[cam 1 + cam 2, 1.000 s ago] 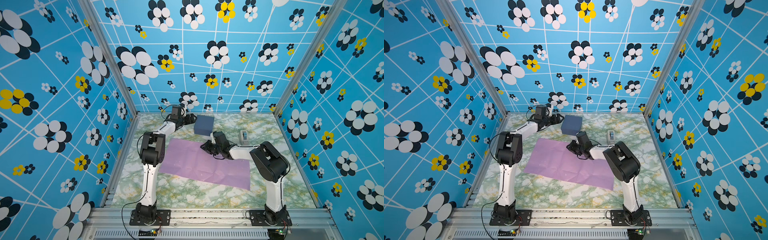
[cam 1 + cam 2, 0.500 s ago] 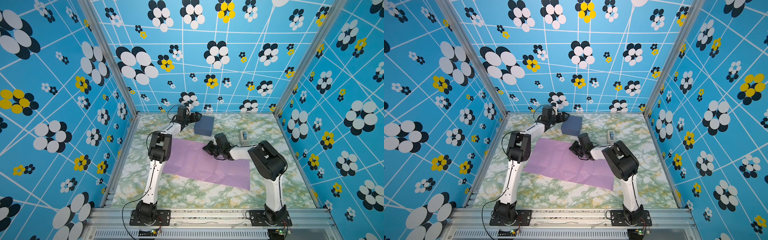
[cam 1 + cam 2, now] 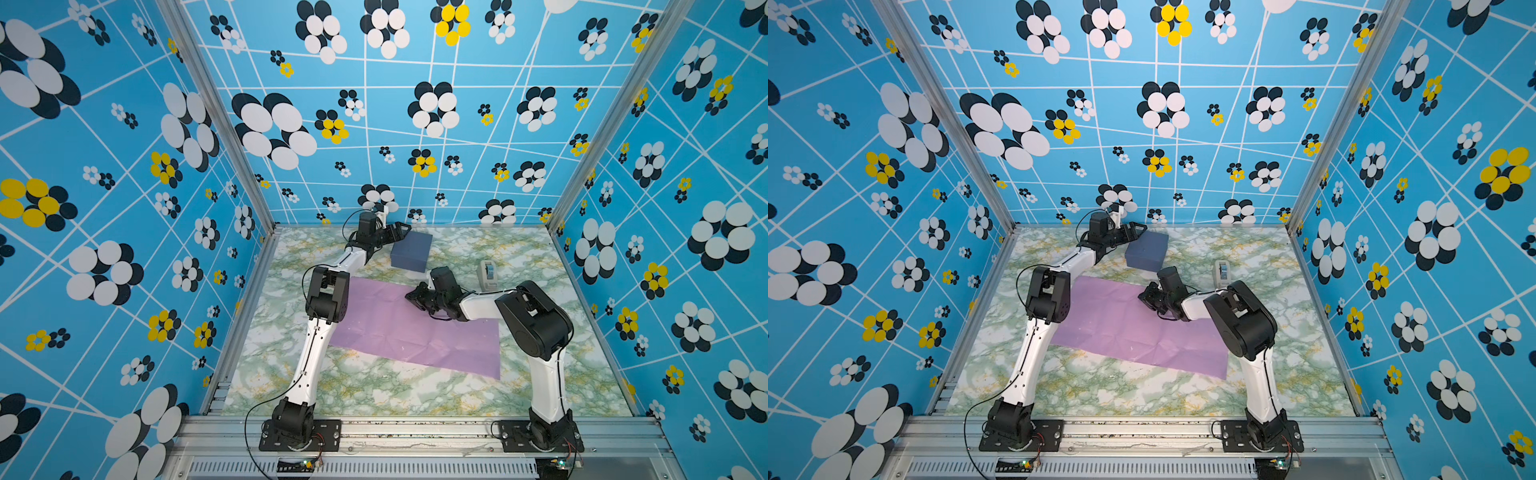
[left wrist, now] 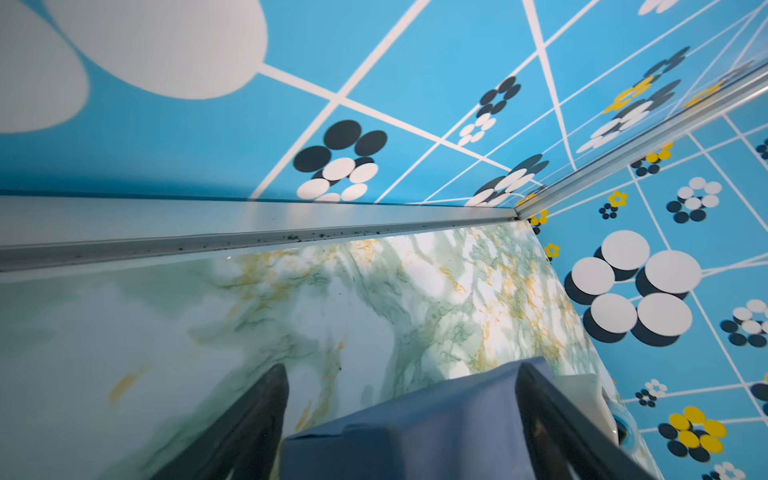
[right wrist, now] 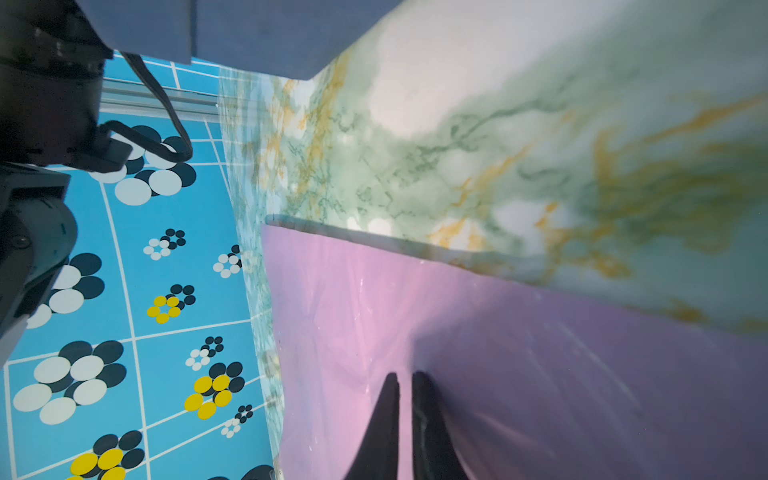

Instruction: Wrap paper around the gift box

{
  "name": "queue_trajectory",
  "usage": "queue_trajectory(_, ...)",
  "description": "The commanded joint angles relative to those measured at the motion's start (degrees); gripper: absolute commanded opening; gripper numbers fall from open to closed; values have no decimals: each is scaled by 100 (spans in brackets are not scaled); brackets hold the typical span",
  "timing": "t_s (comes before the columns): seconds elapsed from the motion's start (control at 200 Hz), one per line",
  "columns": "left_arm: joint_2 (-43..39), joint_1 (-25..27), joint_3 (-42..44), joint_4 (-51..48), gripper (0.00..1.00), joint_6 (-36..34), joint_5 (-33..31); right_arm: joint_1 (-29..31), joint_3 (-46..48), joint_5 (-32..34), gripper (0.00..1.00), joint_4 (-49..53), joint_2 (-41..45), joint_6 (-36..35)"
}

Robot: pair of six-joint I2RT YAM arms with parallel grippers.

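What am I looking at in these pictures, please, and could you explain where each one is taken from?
These are two robot arms bolted at the front of a marble-patterned table, inside blue flowered walls. Two pictures look down from overhead, nearly identical; the other two come from a camera on each wrist. On the table lie the purple paper, a dark blue gift box beyond it, and a small white tape dispenser. The left end effector is open, its fingers either side of the box's corner, not closed on it. The right end effector is almost shut, tips on the paper; whether it pinches it I cannot tell.
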State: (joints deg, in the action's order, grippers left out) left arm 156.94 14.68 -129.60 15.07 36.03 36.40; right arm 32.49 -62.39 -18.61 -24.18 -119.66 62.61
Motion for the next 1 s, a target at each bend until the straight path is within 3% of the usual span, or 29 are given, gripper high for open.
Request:
queue_trajectory(0.0,55,29,-142,219,82,-31,743,-54,153,95,12,581,-148,-86)
queue_trajectory(0.115,-250,40,291,285,74,-262,979,-50,158,106,12,600,-128,-133)
queue_trajectory(0.325,-697,80,865,108,70,-827,1360,-69,264,116,13,494,-77,-229)
queue_trajectory(0.46,-974,134,1271,186,69,-1061,1518,-121,482,121,27,131,186,-255)
queue_trajectory(0.525,-1143,154,1461,227,72,-1115,1396,-170,610,100,36,33,430,-289)
queue_trajectory(0.65,-1263,143,1466,-103,84,-1203,746,-230,882,43,37,211,1033,-474)
queue_trajectory(0.77,-1112,141,1195,-418,88,-1157,299,-350,1092,15,37,693,1426,-628)
queue_trajectory(0.995,-515,182,531,-155,94,-681,476,-659,1299,-54,24,1145,1458,-629)
